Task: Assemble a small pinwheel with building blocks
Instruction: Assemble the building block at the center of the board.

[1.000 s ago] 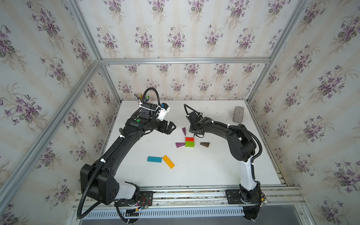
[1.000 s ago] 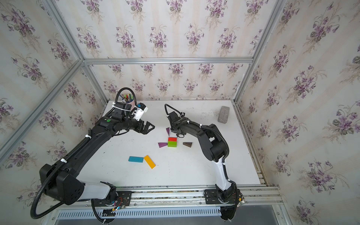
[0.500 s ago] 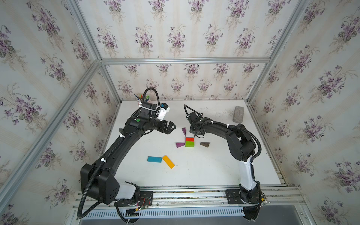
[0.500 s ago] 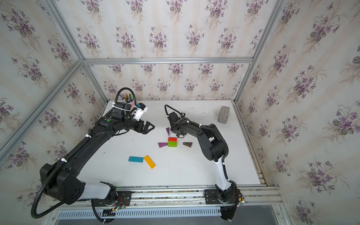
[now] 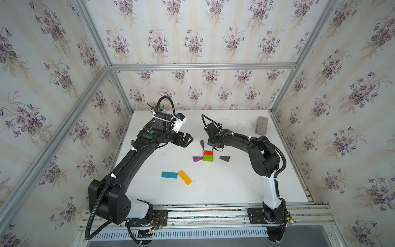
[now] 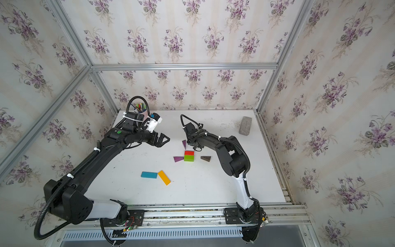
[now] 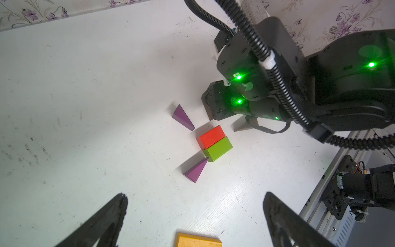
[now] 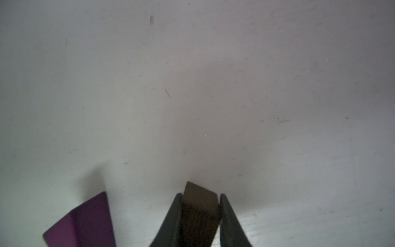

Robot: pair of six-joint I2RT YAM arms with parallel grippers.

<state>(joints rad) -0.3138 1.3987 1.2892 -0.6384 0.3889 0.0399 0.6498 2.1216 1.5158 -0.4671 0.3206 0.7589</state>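
**Right gripper pinches a brown wedge beside the half-built pinwheel**

I am looking down on a white table inside a booth with flowered walls. Near the middle of the table lies the started figure. It has a red block with a green block touching its near side.

A purple wedge lies flat to the left of the green block. In the left wrist view, its tip meets the block's corner. A second purple wedge lies just beyond the red block's far left corner, a little apart from it. A second brown wedge lies to the right of the green block with a small gap between them.

My right claw is closed on its wedge, with both fingers pressed against the wedge's sides. It hangs low just behind the red block. I cannot tell whether the wedge touches the surface.

My left gripper hovers to the left of the far purple wedge. Its jaws are spread wide and there is nothing between them.

Nearer the front, well apart from the centre, a blue bar and a yellow bar lie just beside each other, the yellow one at an angle. A grey slab sits near the far right corner. A pen cup stands in the far left corner, behind the left arm.
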